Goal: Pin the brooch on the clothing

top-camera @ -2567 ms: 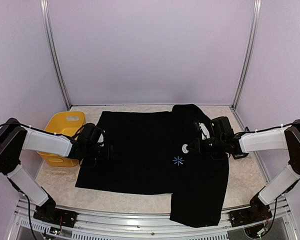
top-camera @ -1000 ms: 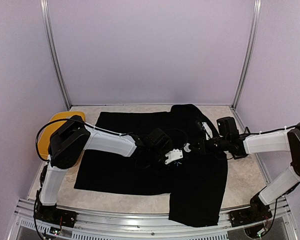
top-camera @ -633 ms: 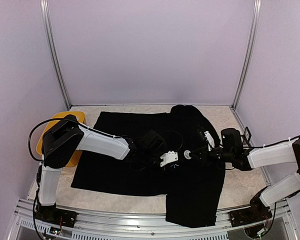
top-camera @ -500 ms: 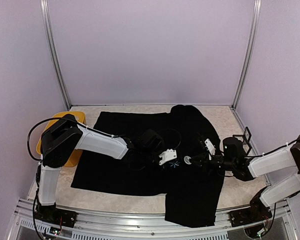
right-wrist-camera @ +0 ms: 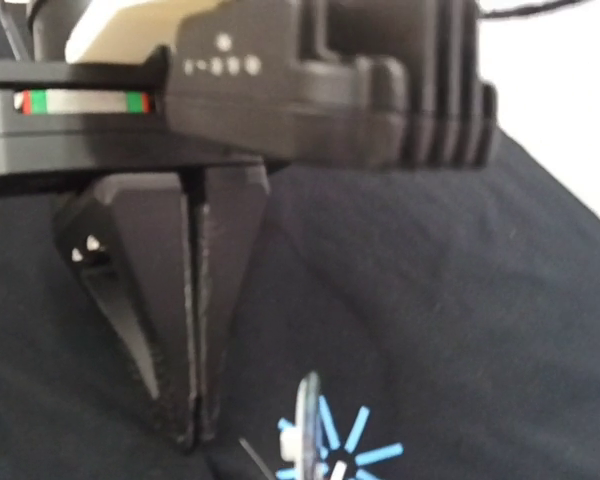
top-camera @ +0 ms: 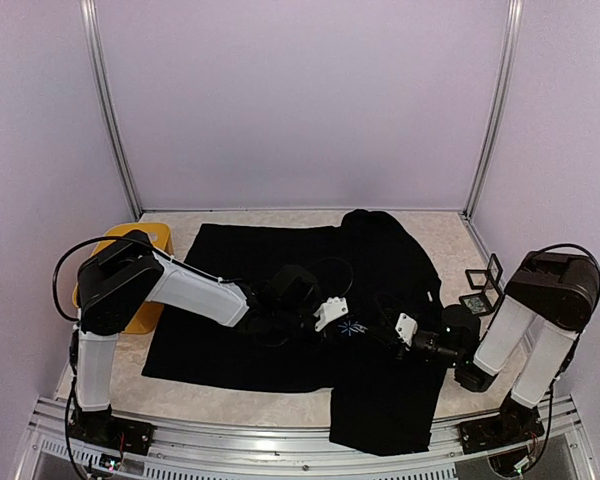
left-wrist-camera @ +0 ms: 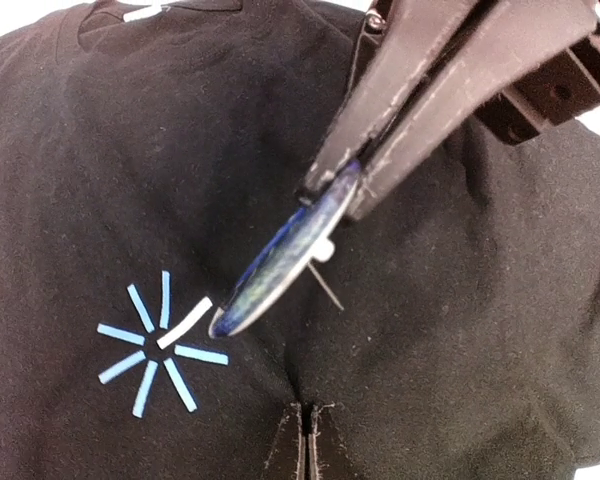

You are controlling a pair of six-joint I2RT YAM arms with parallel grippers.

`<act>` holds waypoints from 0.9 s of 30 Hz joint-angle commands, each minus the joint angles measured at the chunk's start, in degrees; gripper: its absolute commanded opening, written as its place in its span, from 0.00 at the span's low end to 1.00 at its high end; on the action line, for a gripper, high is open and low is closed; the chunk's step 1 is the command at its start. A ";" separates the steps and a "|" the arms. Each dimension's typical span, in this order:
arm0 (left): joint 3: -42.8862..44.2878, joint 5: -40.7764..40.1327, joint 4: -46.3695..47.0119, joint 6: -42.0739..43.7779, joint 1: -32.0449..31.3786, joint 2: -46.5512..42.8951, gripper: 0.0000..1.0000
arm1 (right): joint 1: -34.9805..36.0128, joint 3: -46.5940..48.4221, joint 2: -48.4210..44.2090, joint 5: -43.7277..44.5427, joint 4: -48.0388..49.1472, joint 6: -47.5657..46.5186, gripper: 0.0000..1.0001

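The clothing, a black T-shirt [top-camera: 280, 260], lies flat with a light-blue starburst mark [top-camera: 355, 328] on its chest. In the left wrist view my left gripper [left-wrist-camera: 307, 440] is shut on a small fold of the clothing [left-wrist-camera: 460, 300], just right of the mark [left-wrist-camera: 155, 340]. My right gripper [left-wrist-camera: 330, 190] reaches in from the upper right, shut on the brooch [left-wrist-camera: 280, 255]. The brooch is a round blue disc seen edge-on, its pin [left-wrist-camera: 325, 285] pointing down at the fabric. In the right wrist view the brooch [right-wrist-camera: 308, 425] hangs over the mark [right-wrist-camera: 355, 450], beside the left gripper [right-wrist-camera: 192, 425].
A yellow basket [top-camera: 152, 233] stands at the table's left, partly behind the left arm. Small black frames [top-camera: 477, 278] stand on the beige tabletop at the right. One of the shirt's sleeves hangs over the table's front edge [top-camera: 380, 420].
The right arm has bent with its elbow raised, keeping the brooch by the mark. The left gripper has swung from the shirt's left side to the chest and shut on fabric.
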 commanded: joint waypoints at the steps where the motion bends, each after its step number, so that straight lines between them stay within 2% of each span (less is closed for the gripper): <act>1: -1.85 1.43 4.99 -2.27 -0.24 -2.44 0.00 | 2.07 0.55 3.43 2.86 9.07 -8.43 0.00; 5: -1.89 1.21 4.95 -2.22 -0.16 -2.49 0.00 | 2.76 -0.02 6.26 3.13 9.98 -15.35 0.00; 16: -1.97 1.68 5.89 -2.74 0.11 -1.88 0.00 | 5.06 2.89 8.32 5.87 2.11 -21.11 0.00; 27: -2.29 2.21 6.31 -2.77 0.37 -1.42 0.00 | 5.35 2.74 9.41 9.39 0.39 -20.43 0.00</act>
